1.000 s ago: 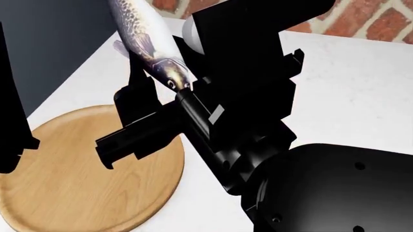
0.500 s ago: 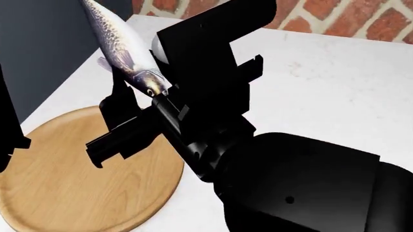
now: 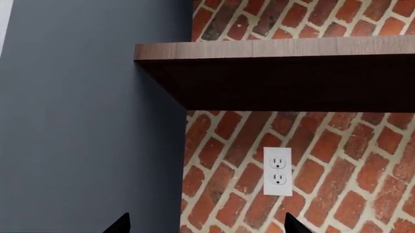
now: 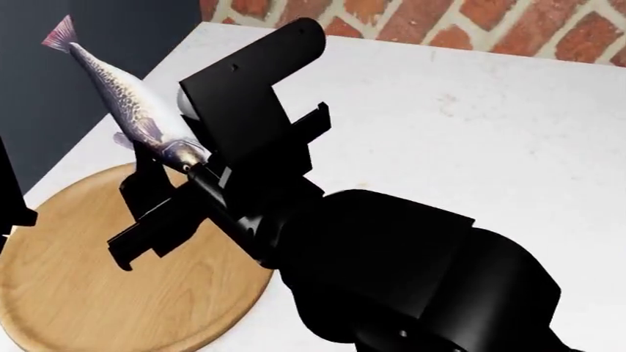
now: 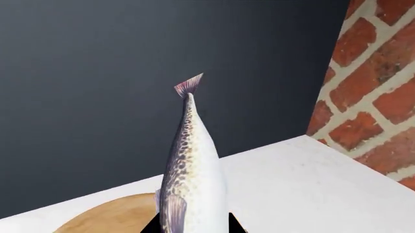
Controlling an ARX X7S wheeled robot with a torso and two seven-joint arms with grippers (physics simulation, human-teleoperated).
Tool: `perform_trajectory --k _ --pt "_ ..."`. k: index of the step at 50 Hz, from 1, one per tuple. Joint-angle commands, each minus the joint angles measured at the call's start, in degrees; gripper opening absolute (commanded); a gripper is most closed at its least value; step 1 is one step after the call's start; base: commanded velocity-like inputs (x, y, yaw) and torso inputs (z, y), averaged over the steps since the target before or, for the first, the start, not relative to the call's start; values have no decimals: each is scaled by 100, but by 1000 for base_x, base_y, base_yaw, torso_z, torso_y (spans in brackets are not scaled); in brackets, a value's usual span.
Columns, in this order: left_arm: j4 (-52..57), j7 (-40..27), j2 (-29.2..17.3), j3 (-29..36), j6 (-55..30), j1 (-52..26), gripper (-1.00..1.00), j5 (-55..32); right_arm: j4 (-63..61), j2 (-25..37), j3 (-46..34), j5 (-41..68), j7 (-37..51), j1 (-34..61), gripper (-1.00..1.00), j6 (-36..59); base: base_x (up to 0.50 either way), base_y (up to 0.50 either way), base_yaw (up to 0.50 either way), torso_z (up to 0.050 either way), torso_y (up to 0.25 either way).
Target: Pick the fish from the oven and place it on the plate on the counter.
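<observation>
Fish (image 4: pixel 122 95) in right gripper (image 4: pixel 161 194) over plate (image 4: pixel 88 293); brick wall (image 4: pixel 470 22) behind.

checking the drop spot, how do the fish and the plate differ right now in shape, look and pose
The fish is long, narrow and silvery-speckled with a pink tail; the plate is round, flat, plain light-brown wood and much wider. The fish is up in the air, tilted tail-high, gripped near its head by the right hand; the plate lies flat on the white counter. Shared: the fish's head hangs over the plate's far edge.
</observation>
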Motion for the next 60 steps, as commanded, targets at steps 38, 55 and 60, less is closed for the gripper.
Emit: perform_trajectory --k 38,55,60 --pt "-23 -32 -629 1026 1093 -111 100 487 714 -292 -372 489 -340 -32 -100 567 0 0 0 0 0" --pt "-51 60 -674 1149 1283 85 100 759 903 -276 -418 822 -248 115 -100 970 0 0 0 0 0" --pt "-42 75 -696 1177 1348 142 100 817 911 -282 -465 829 -264 141 -100 1010 0 0 0 0 0"
